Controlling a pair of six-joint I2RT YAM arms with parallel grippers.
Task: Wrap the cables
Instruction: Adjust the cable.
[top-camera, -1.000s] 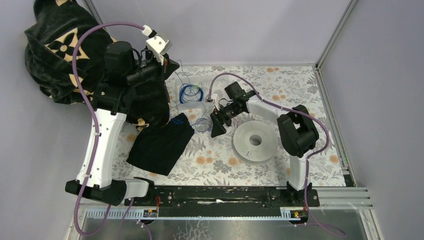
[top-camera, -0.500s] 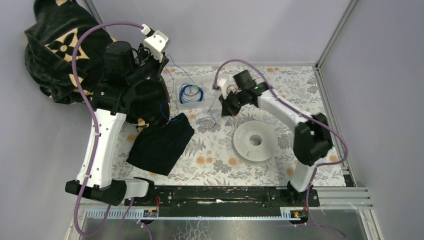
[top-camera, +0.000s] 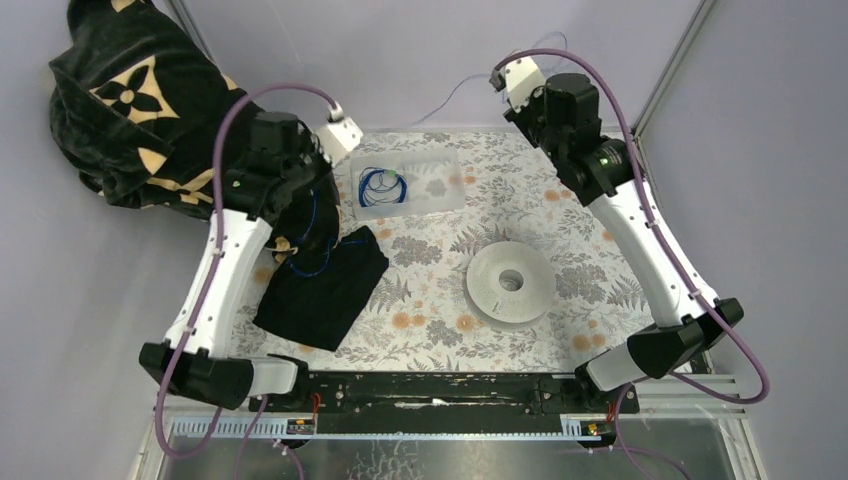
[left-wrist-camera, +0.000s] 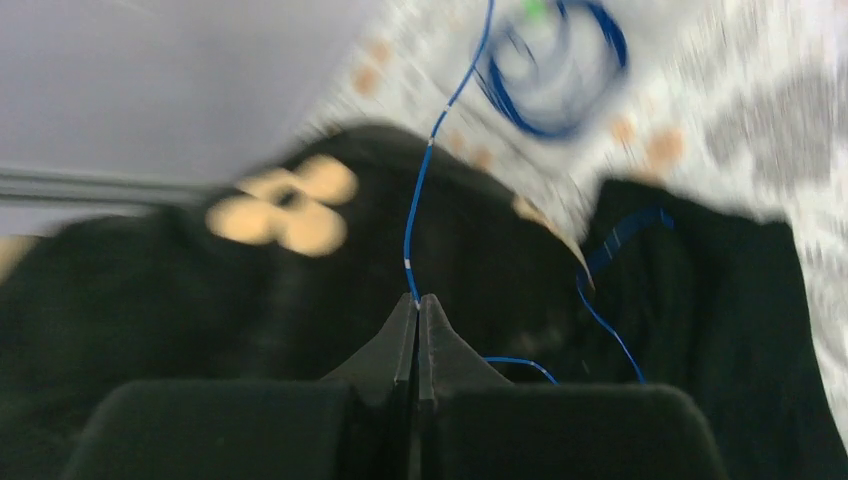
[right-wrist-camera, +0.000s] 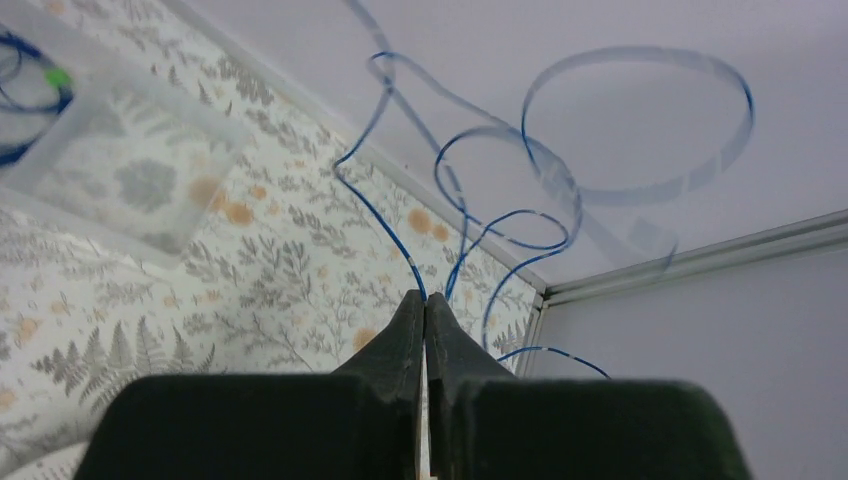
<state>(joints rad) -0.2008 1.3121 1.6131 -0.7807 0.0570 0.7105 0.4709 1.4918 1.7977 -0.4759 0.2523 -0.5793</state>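
Observation:
My left gripper (left-wrist-camera: 418, 298) is shut on a thin blue cable (left-wrist-camera: 411, 230). That strand runs up over dark cloth toward a coiled blue cable (left-wrist-camera: 550, 130) on the floral table. From above, the coil (top-camera: 381, 185) lies in a clear tray (top-camera: 440, 190), and loose blue strands (top-camera: 315, 250) trail over the black cloth (top-camera: 320, 295). My right gripper (right-wrist-camera: 425, 296) is shut on the same thin blue cable (right-wrist-camera: 385, 225). It is raised high at the back right, and the cable's free loops (right-wrist-camera: 500, 235) hang blurred in the air before the wall.
A white spool (top-camera: 510, 283) lies flat right of the table's middle. A black fabric with tan flower marks (top-camera: 120, 100) is heaped at the back left, partly under my left arm. Metal frame posts (top-camera: 665, 70) and grey walls close in the back and sides.
The right gripper shut on a cable near the table's middle and rose with it to the back right corner. The left arm swung forward and down over the black cloth, still gripping its strand.

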